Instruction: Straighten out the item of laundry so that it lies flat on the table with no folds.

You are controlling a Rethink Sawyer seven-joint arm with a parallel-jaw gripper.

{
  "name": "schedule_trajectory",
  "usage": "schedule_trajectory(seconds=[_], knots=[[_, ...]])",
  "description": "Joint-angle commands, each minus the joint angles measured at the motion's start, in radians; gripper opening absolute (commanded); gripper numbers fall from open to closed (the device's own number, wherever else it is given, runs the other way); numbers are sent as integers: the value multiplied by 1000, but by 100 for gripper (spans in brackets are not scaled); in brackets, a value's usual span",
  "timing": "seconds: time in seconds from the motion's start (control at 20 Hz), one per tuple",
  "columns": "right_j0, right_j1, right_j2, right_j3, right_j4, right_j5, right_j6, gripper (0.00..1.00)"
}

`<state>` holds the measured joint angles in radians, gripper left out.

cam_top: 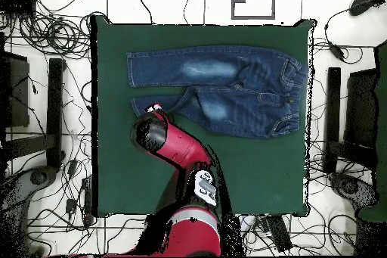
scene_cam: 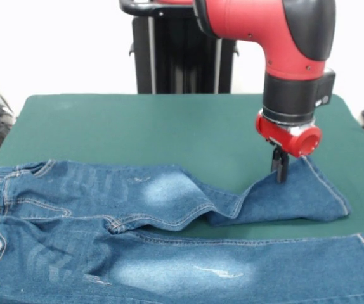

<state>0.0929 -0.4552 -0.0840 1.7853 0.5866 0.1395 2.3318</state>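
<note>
The item of laundry (scene_cam: 169, 266), a pair of blue jeans with pale faded patches, lies along the near side of the green table (scene_cam: 137, 120), waistband at the left. Its near leg lies flat and straight. The far leg bends at the knee, and its lower part is drawn up into a small peak at the gripper (scene_cam: 279, 171). The thin dark fingers are shut on that denim near the hem. From overhead, the jeans (cam_top: 249, 88) lie across the far part of the table (cam_top: 249, 172). There the arm's red wrist (cam_top: 151, 130) hides the gripper above the shorter leg's end.
The red arm (cam_top: 185, 156) reaches in over the table's middle from the base. A black pedestal (scene_cam: 182, 50) stands behind the table. Cables (cam_top: 45, 35) and dark stands lie on the floor around the table. Bare green cloth stretches beyond the jeans toward the robot.
</note>
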Motion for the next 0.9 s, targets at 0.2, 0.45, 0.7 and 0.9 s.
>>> schedule_trajectory(seconds=[0.2, 0.45, 0.7, 0.9], knots=[[16, -8, 38, -32, 56, 127, 214, 0], [14, -13, 40, -30, 55, 139, 214, 0], [7, -22, 48, -24, 56, 147, 214, 0], [4, -23, 50, -24, 56, 153, 214, 0]])
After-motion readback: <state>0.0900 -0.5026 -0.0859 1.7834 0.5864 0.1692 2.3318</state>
